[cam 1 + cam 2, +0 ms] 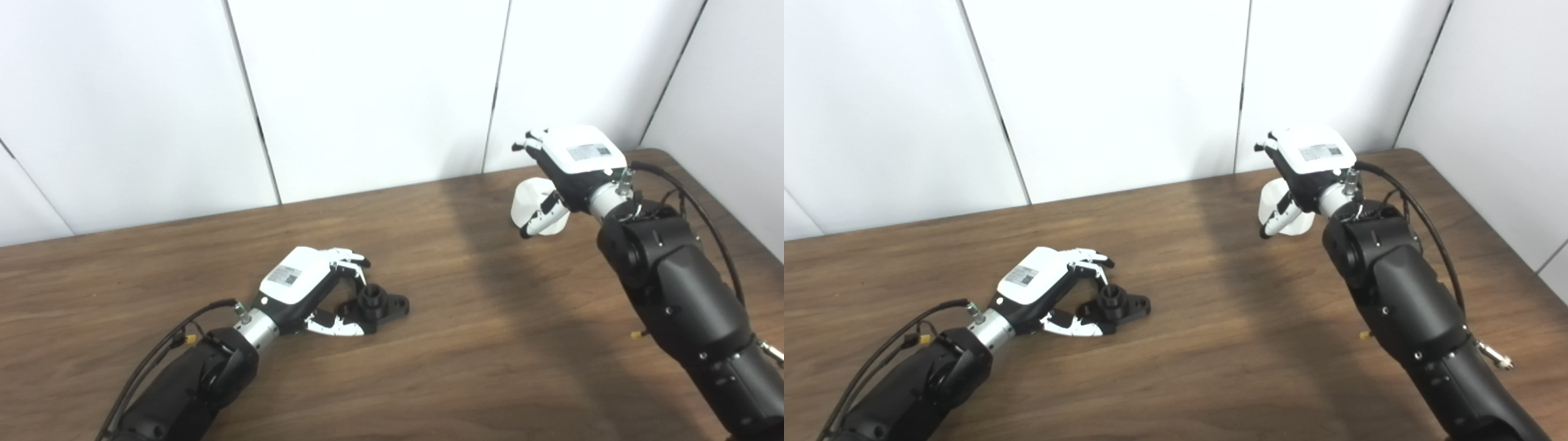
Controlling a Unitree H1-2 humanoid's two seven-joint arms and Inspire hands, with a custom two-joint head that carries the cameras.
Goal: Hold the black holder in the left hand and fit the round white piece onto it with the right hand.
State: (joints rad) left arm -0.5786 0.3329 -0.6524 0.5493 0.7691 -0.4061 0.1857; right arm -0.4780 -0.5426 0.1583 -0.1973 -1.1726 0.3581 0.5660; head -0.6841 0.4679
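The black holder (383, 304), a flat base with a short round boss, lies on the wooden table (465, 343) left of centre. My left hand (309, 285) is closed around its left end, fingers on the boss and thumb (340, 329) along the near edge of the base. The round white piece (531, 205) is at the far right, near the table's back edge. My right hand (572, 165) is over it, with the thumb (539, 222) across its front and the fingers curled above it. I cannot tell whether the piece touches the table. It also shows in the right eye view (1277, 205).
White wall panels (367, 92) stand right behind the table's back edge. The table's right edge (729, 214) runs close beside my right forearm. Bare wood lies between the two hands.
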